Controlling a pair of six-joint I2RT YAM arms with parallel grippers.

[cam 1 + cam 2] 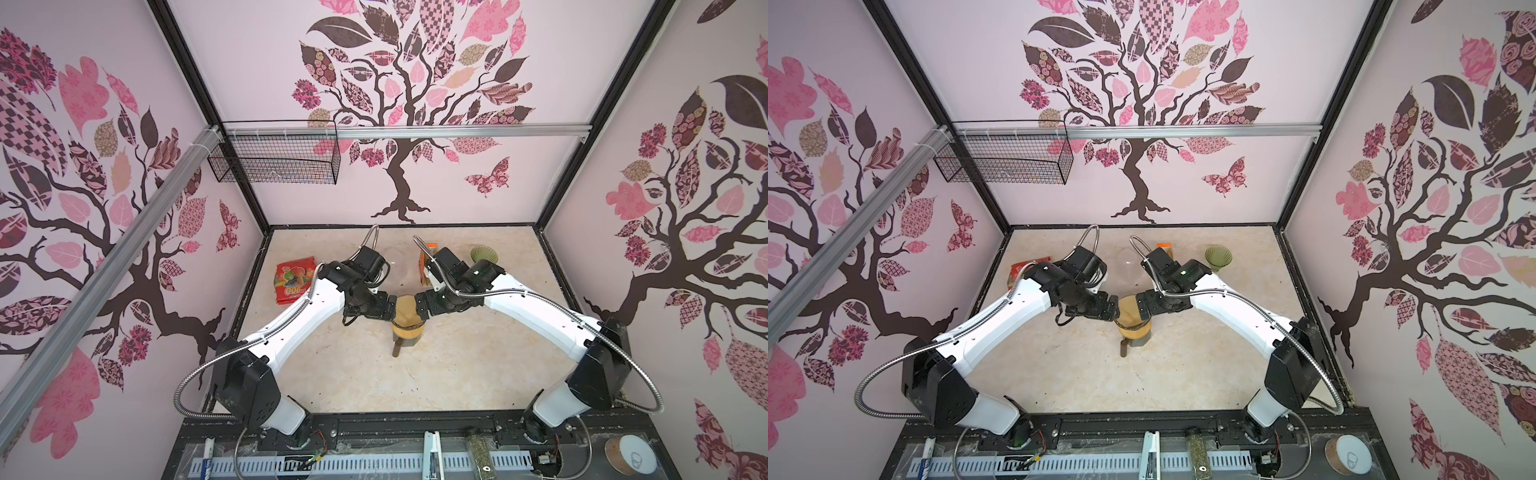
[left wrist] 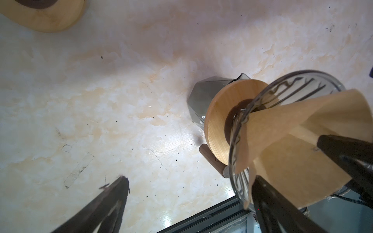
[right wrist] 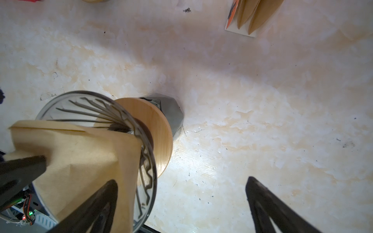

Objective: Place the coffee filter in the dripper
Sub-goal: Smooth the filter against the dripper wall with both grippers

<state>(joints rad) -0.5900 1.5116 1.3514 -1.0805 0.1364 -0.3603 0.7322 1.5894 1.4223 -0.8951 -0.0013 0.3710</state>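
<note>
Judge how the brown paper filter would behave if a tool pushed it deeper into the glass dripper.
Probably floppy: the paper filter shows creases and a fold, so it would likely buckle rather than slide. It is likely very light, being thin paper. The glass dripper has raised ribs that may snag its edge.

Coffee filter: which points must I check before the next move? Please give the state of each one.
1. Tip of the filter inside the dripper: ok.
2. The filter flat against the glass: cannot tell.
3. The dripper upright on the pot: ok.
4. The left claw is open: ok.
5. The right claw is open: ok.
6. Both claws free of the paper: not ok, each touches it.
</note>
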